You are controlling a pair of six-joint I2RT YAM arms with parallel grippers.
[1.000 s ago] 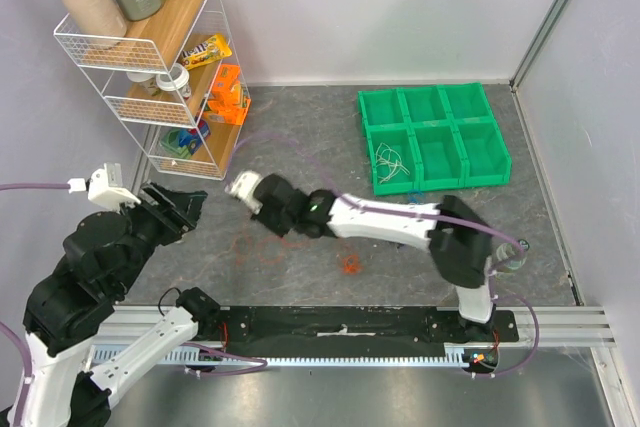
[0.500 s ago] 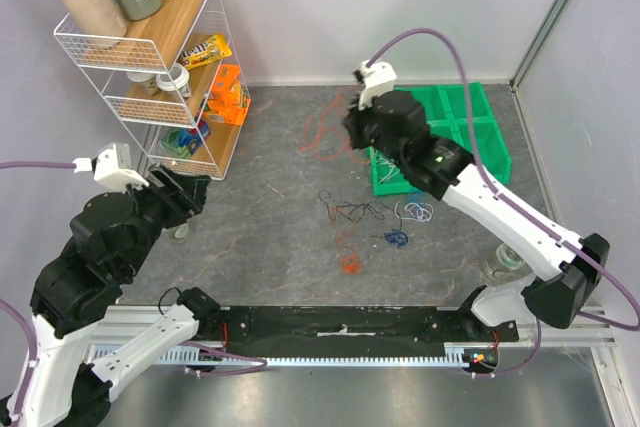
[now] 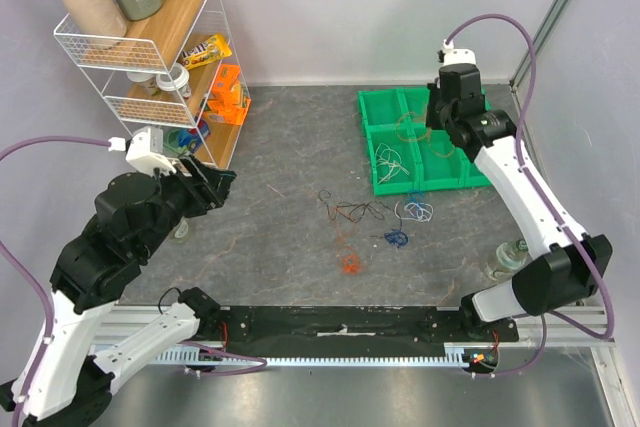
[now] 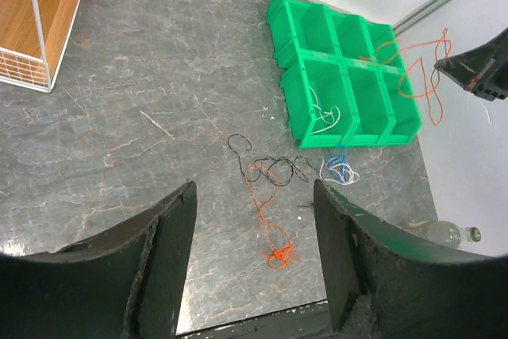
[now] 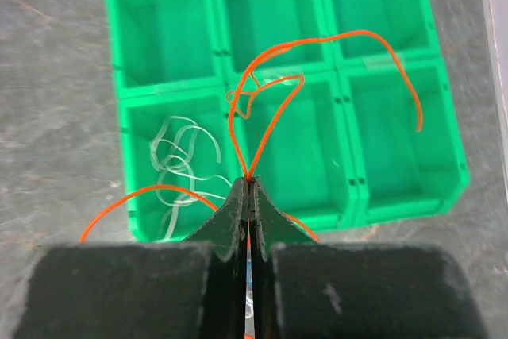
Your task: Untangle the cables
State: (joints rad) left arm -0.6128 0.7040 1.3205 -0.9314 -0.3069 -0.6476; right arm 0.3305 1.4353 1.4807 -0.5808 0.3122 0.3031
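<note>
My right gripper [image 5: 249, 183] is shut on a thin orange cable [image 5: 270, 109], whose loops hang over the middle compartments of the green bin tray [image 5: 214, 85]. From above, the right gripper [image 3: 438, 122] hovers over that tray [image 3: 480, 182]. A white cable [image 3: 392, 160] lies in the tray's front left compartment. On the table lie a black cable [image 3: 355, 211], another orange cable [image 3: 349, 263], a blue-and-white bunch [image 3: 418, 211] and a small blue cable [image 3: 396, 239]. My left gripper [image 4: 254, 192] is open and empty, raised at the left, well back from the orange cable [image 4: 274, 232].
A wire shelf rack [image 3: 150, 57] with bottles and boxes stands at the back left, close to my left arm. A clear bottle [image 3: 505, 262] lies near the right wall. A black rail [image 3: 340, 327] runs along the near edge.
My right arm swung from the table's middle up and across to the green tray at the back right, carrying the orange cable. The left arm shifted slightly rightward, still open.
</note>
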